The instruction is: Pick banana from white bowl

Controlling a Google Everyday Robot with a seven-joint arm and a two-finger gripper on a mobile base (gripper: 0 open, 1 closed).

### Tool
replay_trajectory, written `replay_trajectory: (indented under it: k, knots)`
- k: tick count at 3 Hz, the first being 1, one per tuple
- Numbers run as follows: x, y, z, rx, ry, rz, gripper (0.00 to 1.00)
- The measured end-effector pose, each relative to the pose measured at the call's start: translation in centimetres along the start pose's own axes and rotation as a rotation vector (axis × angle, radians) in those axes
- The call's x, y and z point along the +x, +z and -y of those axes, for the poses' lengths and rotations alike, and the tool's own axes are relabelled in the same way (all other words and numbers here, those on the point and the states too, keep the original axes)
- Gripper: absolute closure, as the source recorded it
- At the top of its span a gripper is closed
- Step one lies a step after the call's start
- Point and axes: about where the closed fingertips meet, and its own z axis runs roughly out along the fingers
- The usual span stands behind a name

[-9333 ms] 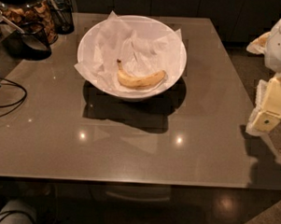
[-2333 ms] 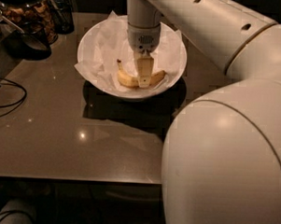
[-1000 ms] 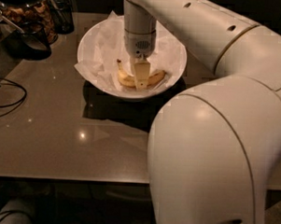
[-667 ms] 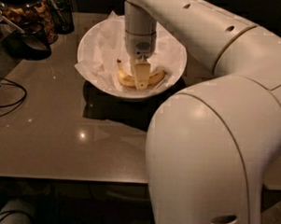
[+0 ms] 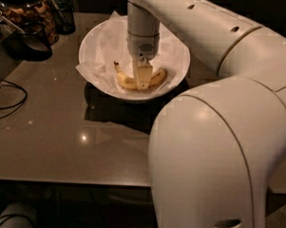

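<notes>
the gripper (image 5: 143,80) points straight down inside the white bowl (image 5: 182,52), its tip over the middle of the banana (image 5: 126,81). grip state: cannot tell, grasping or released. the banana lies on the crumpled white paper (image 5: 112,42) lining the bowl, near the front wall, dark stem tip to the left, both ends showing on either side of the gripper. the white arm (image 5: 211,31) reaches in from the right, and its large joint fills the near right of the view. the bowl stands on a grey-brown table (image 5: 52,131). a dark glass jar (image 5: 28,11) stands at the far left corner. a black cable (image 5: 11,99) lies at the left edge.
</notes>
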Motion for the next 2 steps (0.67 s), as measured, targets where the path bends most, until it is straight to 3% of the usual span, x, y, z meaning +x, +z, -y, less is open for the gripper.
replay_trajectory:
  k: [1, 2]
  knots:
    - [0.00, 0.00, 0.00, 0.000, 0.000, 0.000, 1.00]
    - [-0.41, -0.49, 0.29, 0.036, 0.005, 0.009, 1.00]
